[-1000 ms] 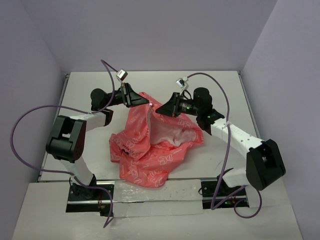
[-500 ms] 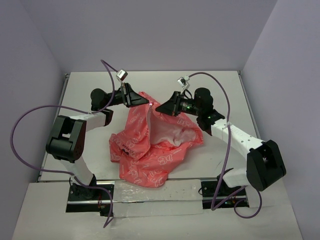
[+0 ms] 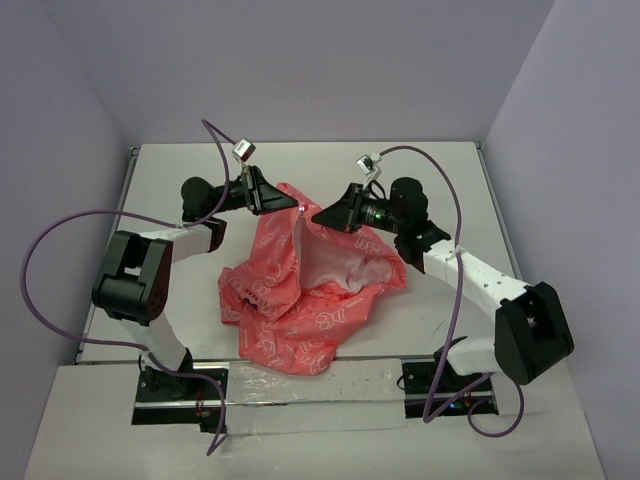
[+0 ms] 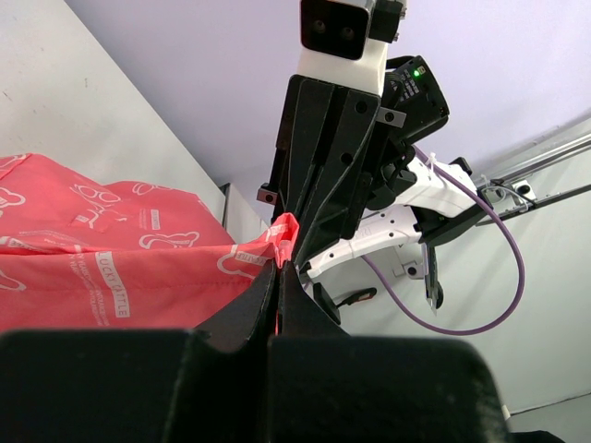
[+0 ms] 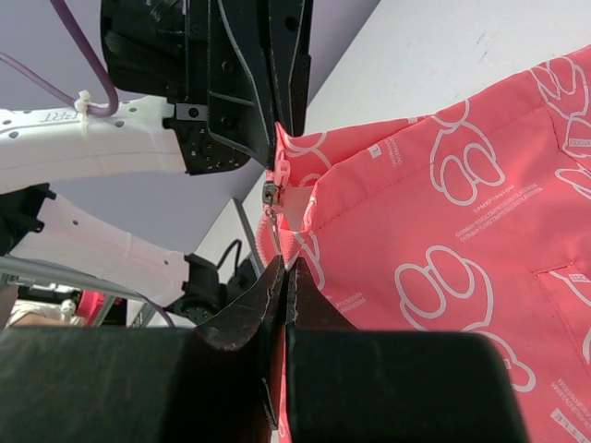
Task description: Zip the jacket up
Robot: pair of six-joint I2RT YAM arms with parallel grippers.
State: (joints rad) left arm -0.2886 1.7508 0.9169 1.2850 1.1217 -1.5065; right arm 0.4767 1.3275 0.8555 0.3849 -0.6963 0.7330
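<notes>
The coral-pink jacket (image 3: 300,290) with white outline motifs lies crumpled mid-table, its white lining (image 3: 335,268) showing. Its far edge is lifted between both arms. My left gripper (image 3: 297,207) is shut on the jacket's top hem corner (image 4: 284,231), coming from the left. My right gripper (image 3: 312,218) faces it from the right, shut on the zipper's pull tab. A small metal zipper slider (image 5: 270,193) hangs just beyond the right fingertips, close to the left gripper's black fingers (image 5: 277,83).
The white table (image 3: 440,180) is walled by lilac panels behind and on both sides. Purple cables (image 3: 60,240) loop off both arms. The jacket's bulk sits between the two arm bases.
</notes>
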